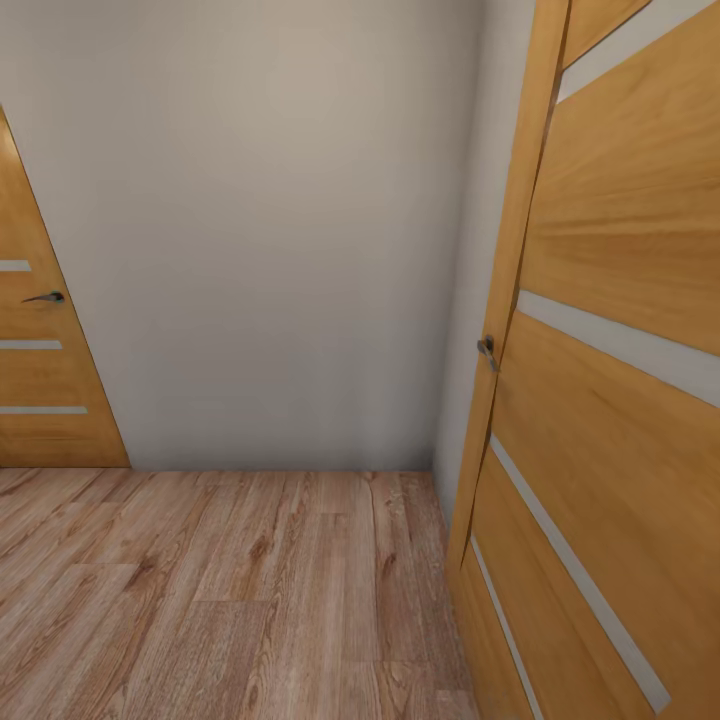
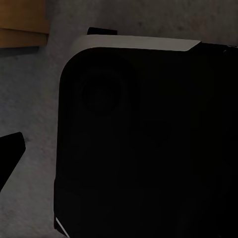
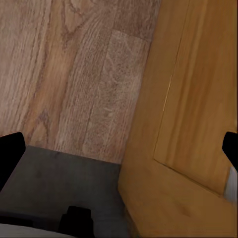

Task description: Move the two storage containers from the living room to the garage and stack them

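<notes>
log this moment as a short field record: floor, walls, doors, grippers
floor: light wood-plank floor
walls: plain pale grey wall ahead
doors: open oak door with frosted strips close on the right, metal handle; second oak door shut at far left
grippers: right gripper open, nothing between its fingers; left cannot tell
containers: none seen

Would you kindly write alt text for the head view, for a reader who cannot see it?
An open oak door with frosted strips fills the right side, beside a plain pale wall. A second oak door stands at the left, above light wood-plank floor.
</notes>
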Controlling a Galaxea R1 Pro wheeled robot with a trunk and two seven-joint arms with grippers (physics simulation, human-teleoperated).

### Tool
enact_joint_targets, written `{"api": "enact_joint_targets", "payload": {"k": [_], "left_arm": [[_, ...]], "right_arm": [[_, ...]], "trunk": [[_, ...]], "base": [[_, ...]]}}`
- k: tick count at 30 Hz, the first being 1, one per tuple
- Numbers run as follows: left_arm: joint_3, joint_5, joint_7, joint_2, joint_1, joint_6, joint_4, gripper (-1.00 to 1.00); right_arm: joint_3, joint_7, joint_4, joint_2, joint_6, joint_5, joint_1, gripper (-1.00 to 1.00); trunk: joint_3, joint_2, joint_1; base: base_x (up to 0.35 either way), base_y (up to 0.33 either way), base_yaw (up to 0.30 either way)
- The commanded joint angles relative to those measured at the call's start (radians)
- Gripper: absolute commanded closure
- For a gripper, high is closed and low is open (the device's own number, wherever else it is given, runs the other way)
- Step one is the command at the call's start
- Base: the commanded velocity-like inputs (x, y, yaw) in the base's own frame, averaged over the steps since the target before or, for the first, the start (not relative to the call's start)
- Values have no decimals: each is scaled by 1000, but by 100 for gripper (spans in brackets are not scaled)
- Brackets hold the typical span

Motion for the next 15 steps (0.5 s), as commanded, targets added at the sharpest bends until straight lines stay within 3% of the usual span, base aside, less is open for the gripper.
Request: {"api": "enact_joint_targets", "payload": {"k": [1, 6, 15], "left_arm": [[0, 10, 1, 0, 0, 0, -1, -100], [0, 10, 1, 0, 0, 0, -1, -100], [1, 10, 1, 0, 0, 0, 0, -100]], "right_arm": [[9, 0, 3, -7, -12, -10, 5, -100], [9, 35, 3, -33, -25, -11, 44, -100], [9, 40, 3, -40, -32, -10, 87, -100]], "trunk": [[-1, -1, 0], [-1, -1, 0], [-1, -1, 0]], "base": [[0, 0, 0], [0, 0, 0], [0, 0, 0]]}}
